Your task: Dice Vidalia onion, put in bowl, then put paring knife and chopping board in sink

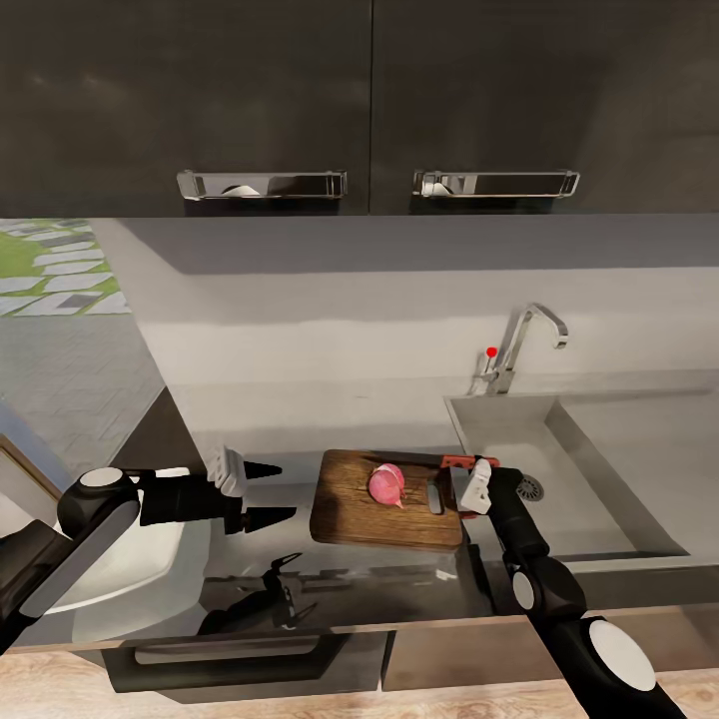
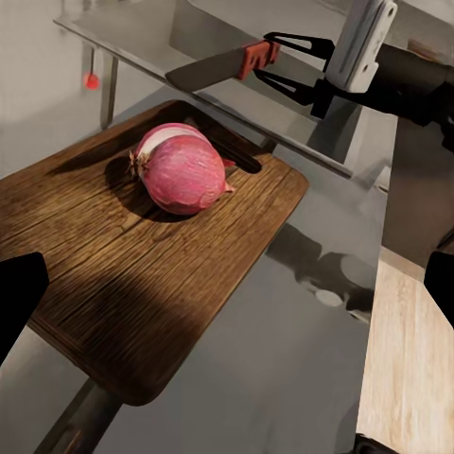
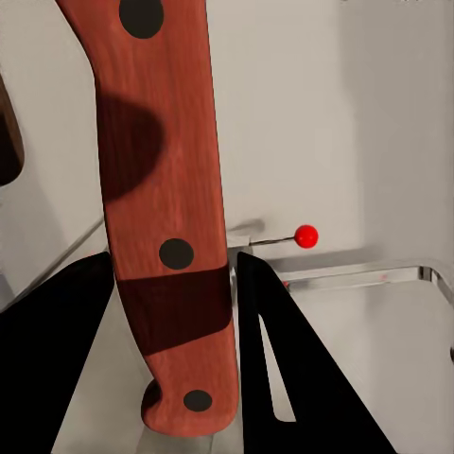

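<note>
Centre frame on the bench: Vidalia onion (image 1: 386, 484) whole on chopping board (image 1: 387, 498), out of sink (image 1: 599, 469).
Right hand (image 1: 477, 477) pinches paring knife (image 1: 454, 461) handle; left hand (image 1: 272, 492) spread. Dicing, bowling, sink drop-off remain.

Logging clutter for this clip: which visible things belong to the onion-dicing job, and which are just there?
Job:
Vidalia onion, whole, on the chopping board
paring knife, held by the right gripper
bowl, under the left arm
sink
countertop
left gripper, open, beside the board

Just there:
tap
upper cabinets' handles
</note>
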Tool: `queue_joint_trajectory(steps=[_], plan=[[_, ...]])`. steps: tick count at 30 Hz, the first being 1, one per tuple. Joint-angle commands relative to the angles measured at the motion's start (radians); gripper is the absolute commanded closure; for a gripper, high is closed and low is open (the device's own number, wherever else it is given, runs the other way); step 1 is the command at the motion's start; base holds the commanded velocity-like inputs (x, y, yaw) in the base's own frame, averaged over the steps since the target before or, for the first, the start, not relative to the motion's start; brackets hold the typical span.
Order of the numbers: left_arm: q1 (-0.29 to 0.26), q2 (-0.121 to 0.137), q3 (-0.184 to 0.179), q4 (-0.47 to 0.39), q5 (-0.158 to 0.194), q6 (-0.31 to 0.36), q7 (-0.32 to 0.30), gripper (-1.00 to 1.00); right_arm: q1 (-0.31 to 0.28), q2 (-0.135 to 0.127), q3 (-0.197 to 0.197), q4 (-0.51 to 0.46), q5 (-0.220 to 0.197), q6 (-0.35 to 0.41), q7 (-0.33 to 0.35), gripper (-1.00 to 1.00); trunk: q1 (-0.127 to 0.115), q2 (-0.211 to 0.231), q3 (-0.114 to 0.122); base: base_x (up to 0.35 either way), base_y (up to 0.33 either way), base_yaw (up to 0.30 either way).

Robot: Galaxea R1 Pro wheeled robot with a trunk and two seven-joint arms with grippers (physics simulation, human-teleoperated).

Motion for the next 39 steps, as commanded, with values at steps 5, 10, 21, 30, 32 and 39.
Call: queue_joint_trajectory(steps=[5, 10, 21, 30, 32, 39], plan=[[-0.001, 0.001, -0.002, 0.0, 0.009, 0.008, 0.002, -1.0, -0.001, -0.001, 0.004, 0.0, 0.01, 0.01, -0.004, 1.0, 0.0, -0.002, -0.002, 0.0, 0.0, 0.0], [-0.001, 0.001, -0.002, 0.0, 0.009, 0.008, 0.002, -1.0, -0.001, -0.001, 0.004, 0.0, 0.011, 0.011, -0.004, 1.0, 0.0, -0.002, -0.002, 0.0, 0.0, 0.0], [-0.001, 0.001, -0.002, 0.0, 0.009, 0.008, 0.002, -1.0, -0.001, -0.001, 0.018, 0.0, 0.011, 0.011, -0.005, 1.0, 0.0, -0.002, -0.002, 0.0, 0.0, 0.0], [-0.001, 0.001, -0.002, 0.0, 0.009, 0.008, 0.002, -1.0, -0.001, -0.001, 0.02, 0.0, 0.011, 0.012, -0.004, 1.0, 0.004, -0.009, -0.005, 0.0, 0.0, 0.0], [-0.001, 0.001, -0.002, 0.0, 0.009, 0.008, 0.002, -1.0, -0.001, -0.001, 0.02, 0.0, 0.011, 0.012, -0.004, 1.0, 0.012, -0.023, -0.011, 0.0, 0.0, 0.0], [-0.001, 0.001, -0.002, 0.001, 0.009, 0.008, 0.002, -1.0, -0.001, -0.001, 0.02, 0.0, 0.011, 0.011, -0.004, 1.0, 0.039, -0.072, -0.033, 0.0, 0.0, 0.0]])
